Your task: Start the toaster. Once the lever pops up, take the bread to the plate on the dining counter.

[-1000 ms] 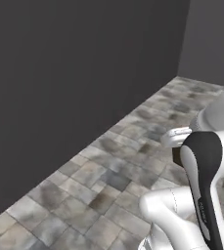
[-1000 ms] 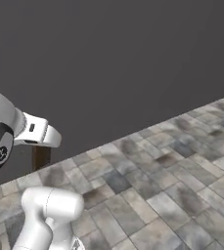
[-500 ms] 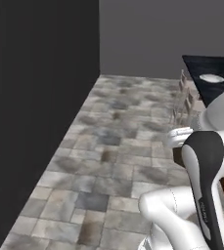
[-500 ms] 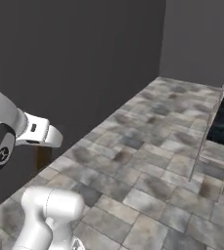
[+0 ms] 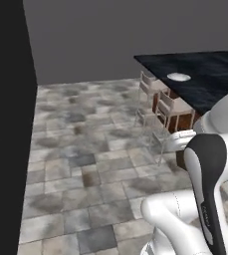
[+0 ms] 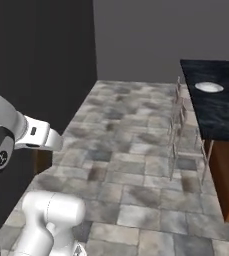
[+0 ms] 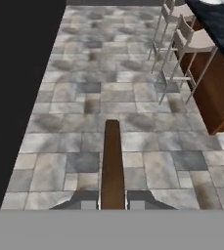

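Note:
My gripper (image 7: 112, 200) is shut on the bread (image 7: 112, 161), a thin dark brown slice seen edge-on between the two finger tips, held above the stone floor. The same slice hangs below the white hand as a brown patch (image 6: 42, 161). Far off to the right lies the dining counter (image 5: 212, 79) (image 6: 221, 112) (image 7: 222, 27), a black marbled top on a wood base. The small white plate (image 5: 179, 76) (image 6: 209, 87) rests near its near edge, and its rim also shows as the plate (image 7: 216, 1) at the top edge of the hand view. The toaster is out of view.
Pale bar stools (image 5: 161, 102) (image 6: 178, 117) (image 7: 184, 46) stand along the counter's side, between me and the plate. A tall black wall (image 5: 6, 124) (image 6: 36, 65) (image 7: 15, 97) runs along the left. Grey stone floor (image 5: 85, 159) spreads ahead.
The whole picture has swung, so the base has turned. The dining counter, plate and stools have come further into view. The bread stays gripped.

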